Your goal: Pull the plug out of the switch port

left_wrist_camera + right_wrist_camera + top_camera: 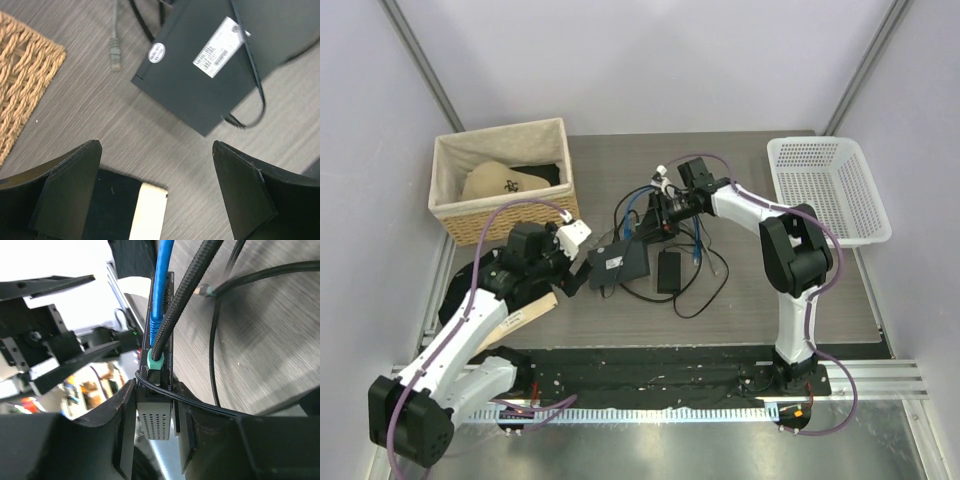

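Note:
The switch (618,262) is a flat black box with a white label (218,47), held label-up above mid-table. My right gripper (156,390) is shut on its far right end, one finger on each flat face beside the perforated metal end (156,417). The plug (154,324) on the bright-blue cable (636,205) sits in a port in the switch's edge, just beyond the fingers. A braided black cable with a teal plug (156,361) is plugged in beside it. My left gripper (156,145) hangs wide open over bare table just short of the switch's near corner (202,131), holding nothing.
A black adapter brick (669,271) lies right of the switch, with thin black cords (215,365) looping around. A loose grey plug (115,52) rests on the table. A wicker basket (450,215) stands at the back left, a white plastic basket (860,225) at the back right.

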`<action>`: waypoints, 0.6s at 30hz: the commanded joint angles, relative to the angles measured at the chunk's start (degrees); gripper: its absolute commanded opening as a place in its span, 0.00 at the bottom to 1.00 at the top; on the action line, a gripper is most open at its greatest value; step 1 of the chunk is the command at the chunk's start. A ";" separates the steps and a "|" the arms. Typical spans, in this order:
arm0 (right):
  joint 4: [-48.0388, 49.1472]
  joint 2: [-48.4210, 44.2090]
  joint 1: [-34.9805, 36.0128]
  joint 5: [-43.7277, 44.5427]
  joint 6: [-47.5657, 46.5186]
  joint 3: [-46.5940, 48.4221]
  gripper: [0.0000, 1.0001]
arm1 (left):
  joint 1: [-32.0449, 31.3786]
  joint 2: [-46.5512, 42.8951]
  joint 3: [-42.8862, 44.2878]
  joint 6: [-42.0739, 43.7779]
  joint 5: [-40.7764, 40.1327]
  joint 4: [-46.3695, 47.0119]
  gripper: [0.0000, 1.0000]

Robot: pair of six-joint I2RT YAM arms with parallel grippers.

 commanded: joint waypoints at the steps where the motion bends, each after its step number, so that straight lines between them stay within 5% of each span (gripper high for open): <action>1: 8.26 0.02 -2.33 -7.19 12.71 -1.49 0.01 | -0.73 2.90 1.10 -6.87 -4.02 7.66 1.00; 9: 18.10 1.96 -5.15 -11.59 21.95 -6.42 0.01 | -4.51 9.82 1.43 -8.72 -8.76 14.00 1.00; 13: 20.84 1.17 -5.24 -14.48 22.22 -6.25 0.01 | -4.25 17.04 7.15 -22.07 -3.67 8.99 1.00; 18: 17.25 -2.43 -6.03 -14.84 11.86 -6.69 0.01 | -1.71 18.28 5.24 -39.73 4.05 12.58 1.00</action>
